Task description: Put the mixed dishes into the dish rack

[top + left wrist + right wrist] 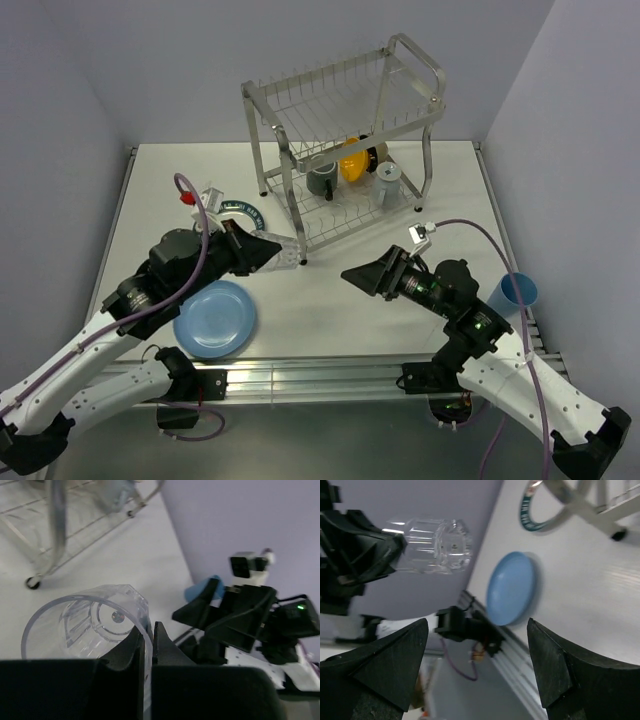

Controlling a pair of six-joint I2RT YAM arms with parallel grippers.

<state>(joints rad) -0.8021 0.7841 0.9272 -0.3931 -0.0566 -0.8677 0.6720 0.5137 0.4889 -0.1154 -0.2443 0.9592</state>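
My left gripper [270,250] is shut on the rim of the clear glass [286,253], held on its side above the table just left of the dish rack's [345,120] front leg. In the left wrist view one finger sits inside the glass [85,625] and one outside, at the gripper [147,635]. The rack's lower tier holds a dark mug [322,178], a yellow bowl [352,160] and a pale grey-blue mug [388,183]. My right gripper [352,274] hangs open and empty mid-table. The light blue plate [215,318] lies front left. The green-rimmed plate [245,214] is partly hidden behind my left arm.
A blue cup [518,293] stands at the table's right edge beside my right arm. The right wrist view shows the held glass [432,545], the blue plate [511,587] near the front rail, and the open right gripper [476,630]. Walls close in on three sides.
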